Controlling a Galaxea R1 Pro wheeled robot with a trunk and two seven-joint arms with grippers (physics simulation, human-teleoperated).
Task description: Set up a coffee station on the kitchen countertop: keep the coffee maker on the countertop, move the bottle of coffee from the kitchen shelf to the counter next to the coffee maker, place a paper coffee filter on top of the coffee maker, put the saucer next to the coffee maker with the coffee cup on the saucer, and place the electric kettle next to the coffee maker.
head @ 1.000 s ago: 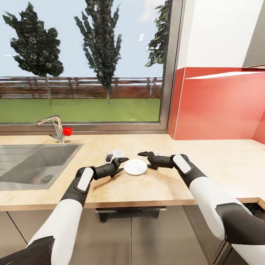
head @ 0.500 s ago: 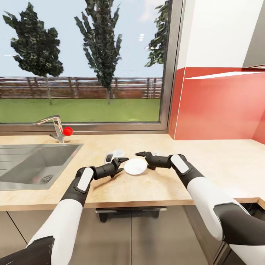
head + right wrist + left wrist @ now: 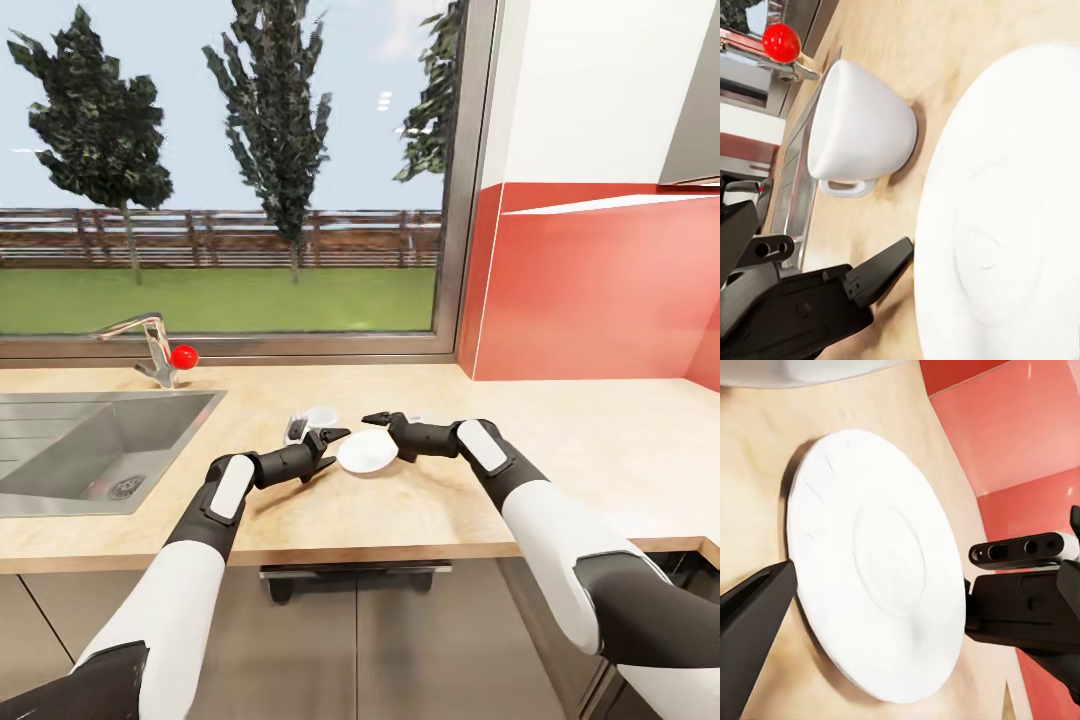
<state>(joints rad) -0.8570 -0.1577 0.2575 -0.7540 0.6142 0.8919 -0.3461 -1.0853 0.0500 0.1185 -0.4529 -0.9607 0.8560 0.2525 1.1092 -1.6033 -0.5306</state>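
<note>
Your desk (image 3: 560,440) carries the sink (image 3: 90,450) at your left. Just in front of you, the saucer (image 3: 366,452) lies flat on it between your two hands. Your left hand (image 3: 330,447) and right hand (image 3: 385,427) both sit spread at its rim, pinching nothing. The coffee cup (image 3: 318,417) stands just behind the saucer.

Your left gripper (image 3: 328,437) and right gripper (image 3: 378,420) point at each other, fingertips near. Both arms reach forward, elbows bent, jaws spread apart.
</note>
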